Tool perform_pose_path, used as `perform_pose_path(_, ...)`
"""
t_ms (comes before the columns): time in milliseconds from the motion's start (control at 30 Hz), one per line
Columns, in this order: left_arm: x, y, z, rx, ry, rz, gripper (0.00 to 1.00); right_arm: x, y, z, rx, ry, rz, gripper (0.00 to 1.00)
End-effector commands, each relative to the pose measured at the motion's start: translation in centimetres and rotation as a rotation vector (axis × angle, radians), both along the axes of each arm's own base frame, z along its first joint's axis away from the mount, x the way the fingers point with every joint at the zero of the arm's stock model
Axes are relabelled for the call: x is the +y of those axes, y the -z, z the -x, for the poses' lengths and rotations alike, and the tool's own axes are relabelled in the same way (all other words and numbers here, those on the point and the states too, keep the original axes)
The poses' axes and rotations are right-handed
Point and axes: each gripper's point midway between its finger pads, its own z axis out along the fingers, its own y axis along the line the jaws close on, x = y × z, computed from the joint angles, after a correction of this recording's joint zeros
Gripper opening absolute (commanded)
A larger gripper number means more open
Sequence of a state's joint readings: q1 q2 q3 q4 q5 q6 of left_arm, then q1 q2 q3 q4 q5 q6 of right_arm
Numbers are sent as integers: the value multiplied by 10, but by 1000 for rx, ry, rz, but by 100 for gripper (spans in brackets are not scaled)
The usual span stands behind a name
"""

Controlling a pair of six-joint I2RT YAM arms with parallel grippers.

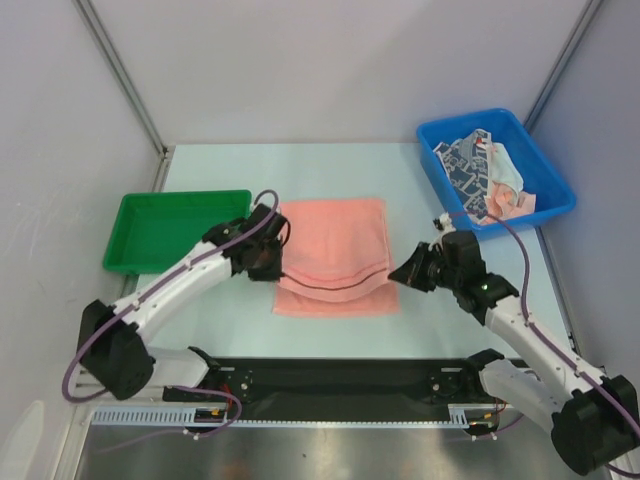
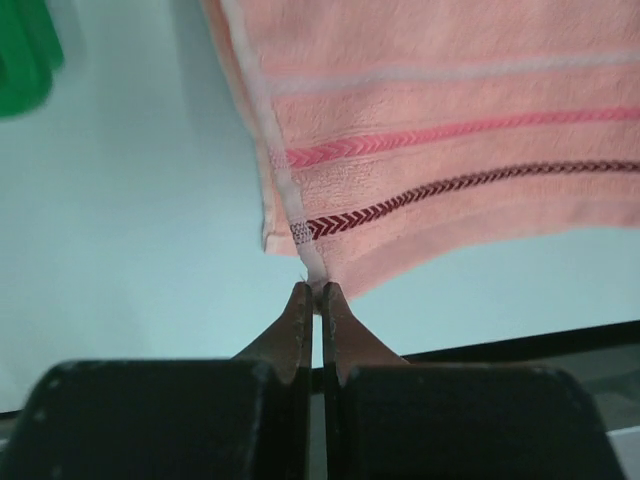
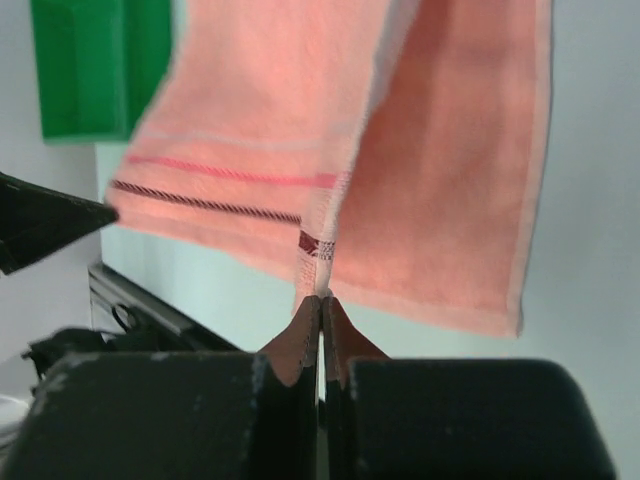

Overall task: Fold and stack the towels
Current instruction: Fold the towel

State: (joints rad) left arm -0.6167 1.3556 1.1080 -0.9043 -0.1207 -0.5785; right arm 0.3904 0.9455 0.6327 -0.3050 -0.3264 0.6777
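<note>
In the middle of the top view, a salmon-pink towel (image 1: 333, 255) is lying on the pale table (image 1: 420, 190), its far part spread flat while its near end is being held up on both sides. At the towel's left edge the left fingers (image 1: 278, 266) are pinching the fabric. The left wrist view shows the two tips pressed together on the white-banded side hem just beside the dark chevron stripe. At the right edge the right fingers (image 1: 394, 274) are clamping the hem in the same way, tips closed tight on the cloth. Between the two grips the striped end is sagging in a shallow curve. At the left of the frame a green tray (image 1: 170, 232) is sitting beside the left arm. In the upper right a blue bin (image 1: 495, 170) is holding more crumpled towels (image 1: 485, 172), navy-patterned and white.
</note>
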Motion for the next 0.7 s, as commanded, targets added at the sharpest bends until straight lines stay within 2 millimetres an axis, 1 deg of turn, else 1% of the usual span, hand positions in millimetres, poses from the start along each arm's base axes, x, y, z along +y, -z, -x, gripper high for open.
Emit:
perform_pose_path(0, 9, 51, 43, 152, 2, 34, 0, 3, 49, 39, 142, -17, -13, 0)
perform_pose_path(33, 11, 61, 46, 166, -6, 28, 0, -2, 71, 47, 174, -3, 16, 0)
perform_pose_path(67, 14, 72, 51, 195, -10, 9, 0, -5, 78, 48, 178, 9, 33, 0)
perform_pose_path(133, 22, 88, 57, 220, -21, -31, 0, -15, 94, 50, 184, 42, 83, 0)
perform_pose_path(167, 25, 92, 57, 221, -28, -45, 0, -20, 102, 52, 191, 52, 106, 0)
perform_pose_path(267, 25, 98, 58, 231, -30, -52, 0, -30, 110, 51, 182, 78, 162, 0)
perform_pose_path(400, 25, 100, 57, 235, -38, -53, 0, -35, 108, 46, 159, 86, 192, 0)
perform_pose_path(467, 24, 98, 57, 229, -39, -42, 0, -38, 109, 46, 158, 87, 212, 0)
perform_pose_path(500, 23, 92, 55, 223, -38, -41, 0, -37, 102, 42, 140, 88, 213, 0)
perform_pose_path(567, 24, 78, 48, 189, -44, -49, 0, -40, 97, 40, 132, 83, 238, 0)
perform_pose_path(600, 22, 64, 43, 171, -46, -45, 0, -40, 90, 37, 117, 84, 242, 0)
perform_pose_path(633, 20, 56, 41, 158, -53, -34, 0, -42, 79, 29, 89, 105, 254, 0)
perform_pose_path(667, 18, 45, 41, 126, -53, 0, 1, -47, 79, 31, 100, 115, 275, 0)
